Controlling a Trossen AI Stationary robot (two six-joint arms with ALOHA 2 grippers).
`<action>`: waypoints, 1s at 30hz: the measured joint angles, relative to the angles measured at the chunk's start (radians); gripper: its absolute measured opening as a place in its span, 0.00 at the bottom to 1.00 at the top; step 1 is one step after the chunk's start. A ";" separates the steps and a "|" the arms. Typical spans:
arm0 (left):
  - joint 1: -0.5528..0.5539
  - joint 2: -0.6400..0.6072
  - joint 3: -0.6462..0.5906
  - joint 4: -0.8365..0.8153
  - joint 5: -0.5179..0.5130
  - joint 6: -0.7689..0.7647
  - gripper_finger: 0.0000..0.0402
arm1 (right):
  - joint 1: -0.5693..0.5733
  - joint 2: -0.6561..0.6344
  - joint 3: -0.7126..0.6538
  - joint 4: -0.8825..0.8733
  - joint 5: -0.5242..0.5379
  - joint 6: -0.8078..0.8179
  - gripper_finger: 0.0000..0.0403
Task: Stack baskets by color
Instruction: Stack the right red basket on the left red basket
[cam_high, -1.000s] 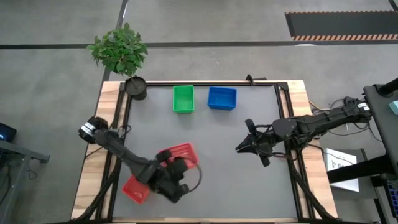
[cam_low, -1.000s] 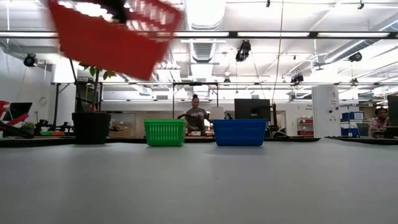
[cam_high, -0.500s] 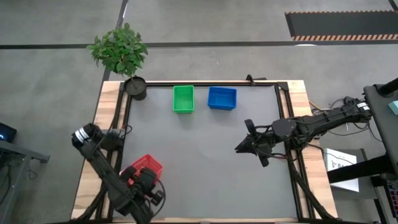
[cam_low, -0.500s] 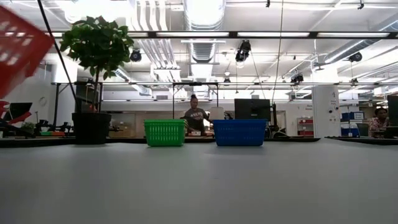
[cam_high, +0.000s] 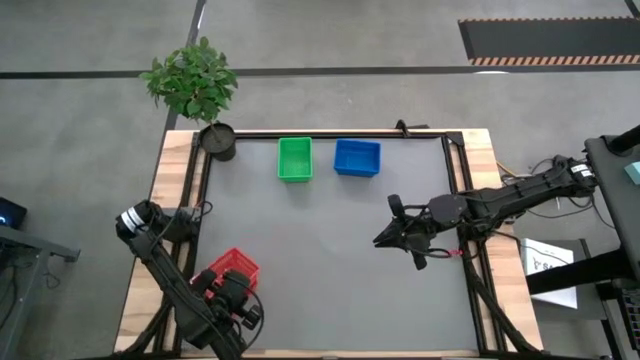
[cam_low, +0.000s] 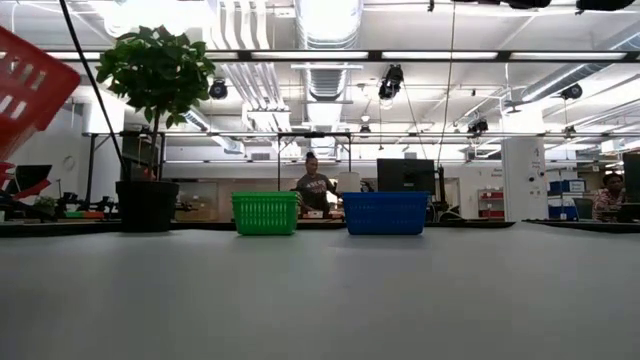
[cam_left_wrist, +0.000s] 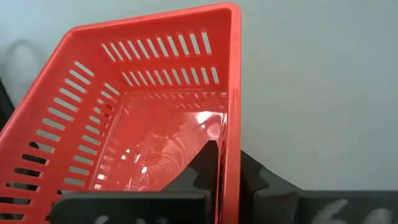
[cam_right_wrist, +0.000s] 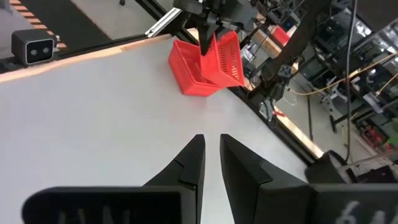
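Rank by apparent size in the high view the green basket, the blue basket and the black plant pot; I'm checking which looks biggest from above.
1. blue basket and green basket: too close to rank; blue shows wider, green deeper.
2. black plant pot: clearly the smallest.

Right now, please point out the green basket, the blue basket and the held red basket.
green basket (cam_high: 295, 159), high view, its inside floor.
blue basket (cam_high: 357, 157), high view, its inside floor.
red basket (cam_left_wrist: 155, 140), left wrist view, its inside floor.
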 joint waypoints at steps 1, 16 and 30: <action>0.000 0.000 -0.008 0.014 0.000 -0.001 0.00 | 0.000 0.004 -0.003 0.001 0.000 0.013 0.11; -0.010 0.000 -0.109 0.099 0.008 -0.022 0.16 | 0.001 -0.002 -0.203 0.312 0.000 0.047 0.11; -0.012 0.000 -0.102 0.104 0.067 -0.022 0.25 | 0.001 -0.005 -0.205 0.298 0.000 0.073 0.11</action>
